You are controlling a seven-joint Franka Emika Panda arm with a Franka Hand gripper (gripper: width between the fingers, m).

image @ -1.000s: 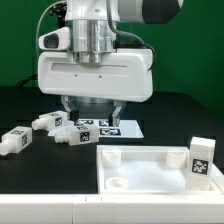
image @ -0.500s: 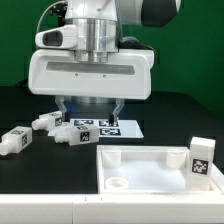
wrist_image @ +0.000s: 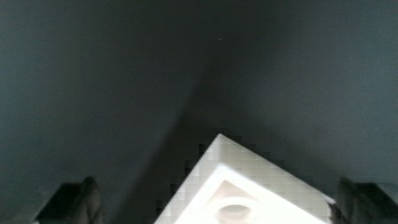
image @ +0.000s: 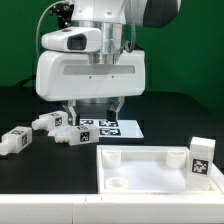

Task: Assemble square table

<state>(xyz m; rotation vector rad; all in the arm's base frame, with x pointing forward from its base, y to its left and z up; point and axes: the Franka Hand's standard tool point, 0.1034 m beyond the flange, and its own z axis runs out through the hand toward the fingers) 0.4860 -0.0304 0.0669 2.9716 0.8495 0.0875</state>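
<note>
The square table's white panel [image: 140,153] lies at the front on the exterior view's right, rim up, with a round socket [image: 116,184] in its near corner. One tagged leg [image: 201,160] stands upright in its right corner. Three more legs [image: 12,140], [image: 47,122], [image: 70,134] lie loose on the exterior view's left. My gripper [image: 92,112] hangs open behind the panel, above the black table, with nothing between its fingers. In the wrist view one panel corner [wrist_image: 228,172] with its socket [wrist_image: 233,210] shows far below, between the dark fingertips [wrist_image: 71,202]. My gripper [wrist_image: 217,205] is open there.
The marker board [image: 108,128] lies flat behind the panel, partly under my gripper. A long white bar [image: 40,208] runs along the table's front edge. A green backdrop stands behind.
The gripper's body has turned far on its wrist and shifted a little sideways. The jaws stay open. No part has moved.
</note>
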